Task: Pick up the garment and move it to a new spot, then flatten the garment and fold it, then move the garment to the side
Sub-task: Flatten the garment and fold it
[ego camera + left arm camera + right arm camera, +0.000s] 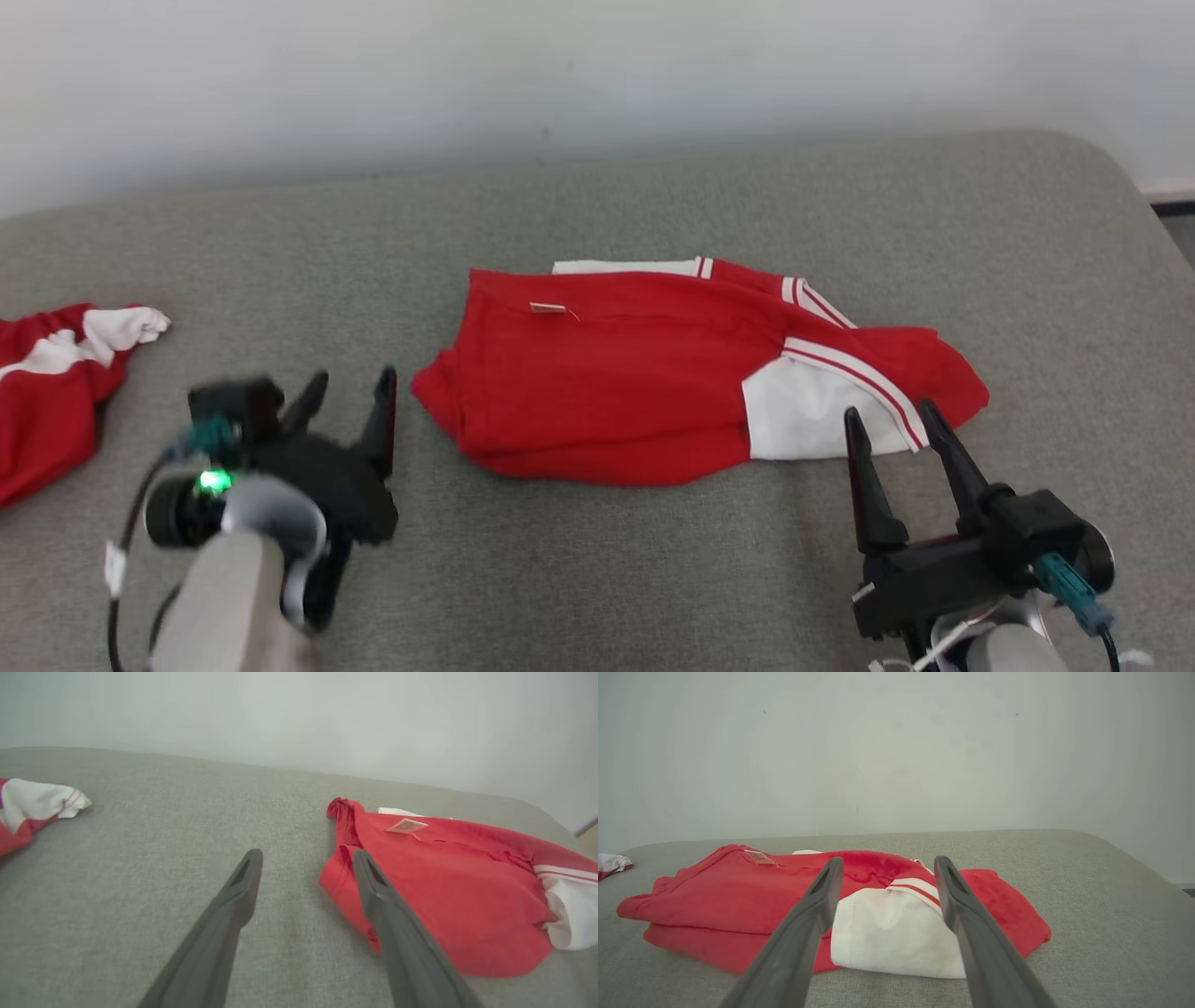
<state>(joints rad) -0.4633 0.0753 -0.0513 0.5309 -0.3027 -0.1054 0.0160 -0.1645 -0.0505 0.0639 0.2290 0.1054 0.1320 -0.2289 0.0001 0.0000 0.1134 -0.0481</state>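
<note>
Foreground: left gripper (355, 375) and right gripper (889, 411), each with fingers spread apart and holding nothing. Beyond them, the folded red garment (635, 392) lies mid-way across the grey cushion (597, 215). Its long axis runs left–right, with the white sleeve end pointing right.

Left pincer (355, 375) and right pincer (889, 408) are black, with teal plugs (1069, 581).

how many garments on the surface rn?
2. Folded red-and-white garment at the centre of the grey surface; second, crumpled garment at the far left, cut off by the frame. More may lie outside view.
</note>
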